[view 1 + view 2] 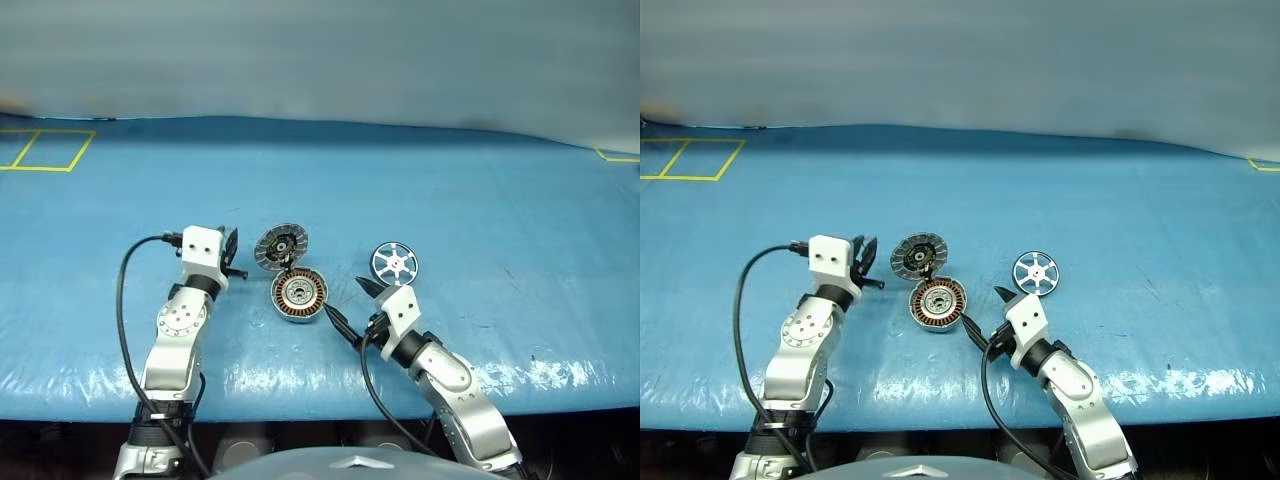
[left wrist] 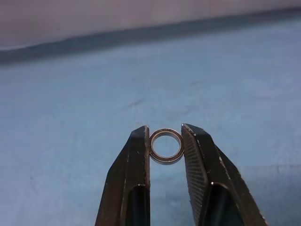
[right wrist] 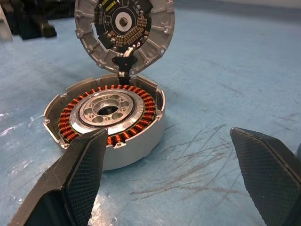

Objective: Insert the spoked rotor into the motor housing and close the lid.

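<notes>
Your left claw [image 2: 165,141] pinches a tiny ring [image 2: 166,145], your right claw [image 3: 169,155] gapes wide by the motor housing [image 3: 106,123], lid [image 3: 124,34] open

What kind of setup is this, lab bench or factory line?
Likely a lab test bench, not a line: one blue-covered table with yellow tape marks, and a single opened motor housing with its lid and spoked rotor laid out.

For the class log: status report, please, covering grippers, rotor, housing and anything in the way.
Left gripper shut on small ring; right gripper open beside motor housing. Lid open; spoked rotor on table. Nothing blocking.
</notes>
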Tool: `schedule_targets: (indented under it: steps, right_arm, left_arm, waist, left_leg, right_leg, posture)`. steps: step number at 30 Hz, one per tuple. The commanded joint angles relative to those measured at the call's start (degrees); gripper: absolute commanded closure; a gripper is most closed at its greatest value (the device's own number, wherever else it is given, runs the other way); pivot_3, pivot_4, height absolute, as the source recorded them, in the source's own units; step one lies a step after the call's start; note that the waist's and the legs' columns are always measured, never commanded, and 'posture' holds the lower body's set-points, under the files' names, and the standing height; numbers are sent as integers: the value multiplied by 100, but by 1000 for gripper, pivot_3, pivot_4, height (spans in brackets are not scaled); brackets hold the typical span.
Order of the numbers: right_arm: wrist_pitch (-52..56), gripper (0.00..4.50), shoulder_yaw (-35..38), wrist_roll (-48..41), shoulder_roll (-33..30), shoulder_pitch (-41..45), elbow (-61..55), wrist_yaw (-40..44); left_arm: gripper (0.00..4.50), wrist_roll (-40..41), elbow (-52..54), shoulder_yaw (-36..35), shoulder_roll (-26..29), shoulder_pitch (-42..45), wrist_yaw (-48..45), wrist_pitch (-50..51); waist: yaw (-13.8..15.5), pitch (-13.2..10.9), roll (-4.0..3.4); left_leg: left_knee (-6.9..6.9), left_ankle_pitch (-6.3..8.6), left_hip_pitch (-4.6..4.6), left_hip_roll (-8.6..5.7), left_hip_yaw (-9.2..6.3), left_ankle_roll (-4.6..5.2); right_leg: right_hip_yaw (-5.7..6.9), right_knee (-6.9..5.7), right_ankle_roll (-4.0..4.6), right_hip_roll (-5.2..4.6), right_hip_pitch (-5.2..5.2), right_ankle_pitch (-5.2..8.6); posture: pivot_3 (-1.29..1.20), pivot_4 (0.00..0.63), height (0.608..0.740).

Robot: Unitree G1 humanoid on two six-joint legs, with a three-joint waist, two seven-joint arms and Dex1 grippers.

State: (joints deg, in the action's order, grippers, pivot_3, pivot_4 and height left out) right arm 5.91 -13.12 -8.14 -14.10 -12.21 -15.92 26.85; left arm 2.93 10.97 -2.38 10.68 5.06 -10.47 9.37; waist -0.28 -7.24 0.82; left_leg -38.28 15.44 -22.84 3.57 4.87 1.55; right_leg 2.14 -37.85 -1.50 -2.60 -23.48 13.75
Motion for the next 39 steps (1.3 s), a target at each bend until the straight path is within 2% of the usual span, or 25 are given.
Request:
schedule_targets:
  steps: [1,7,11,20,29,39]
  right_arm:
    - [-153,109,58,-6,-48,-7,-12,40]
    - [-112,109,85,-18,-86,-67,-22,19]
    - [-92,109,73,-24,-83,-76,-24,6]
    - [-328,109,-69,129,-224,-86,0,182]
    - [-303,109,-39,118,-198,-126,48,127]
    - [-261,109,-74,142,-199,-103,66,110]
  left_arm:
    - [3864,439,662,132,133,52,-628,-424]
    - [3864,1108,1278,727,506,-143,-1840,-420]
    - [3864,1092,1189,1123,786,-379,-2205,-36]
    - [3864,670,686,1547,801,-470,-2081,394]
    - [3864,326,452,1663,1142,-585,-2185,649]
    - [3864,372,349,1704,1093,-588,-2303,616]
  waist:
    - [-1,0,1]
    - [-16,-1,0]
    - [-30,-1,0]
    - [-16,-1,0]
    - [-19,-1,0]
    - [-14,-1,0]
  left_leg:
    - [0,0,0,-1,1,0]
    - [1,0,1,-3,2,0]
    - [0,-1,5,-5,2,-2]
    - [0,-1,4,-5,2,-1]
    - [2,-1,4,0,1,-2]
    - [3,-1,4,3,2,-1]
  right_leg:
    - [-1,2,-1,0,1,0]
    - [0,2,1,2,0,1]
    - [-1,-2,3,7,1,2]
    - [-3,0,27,7,0,18]
    - [-1,-3,31,8,-3,20]
    - [-2,-2,33,1,-3,21]
  posture:
    - [0,150,740]
    - [0,150,740]
    - [0,150,740]
    - [0,150,740]
    - [0,150,740]
    - [0,150,740]
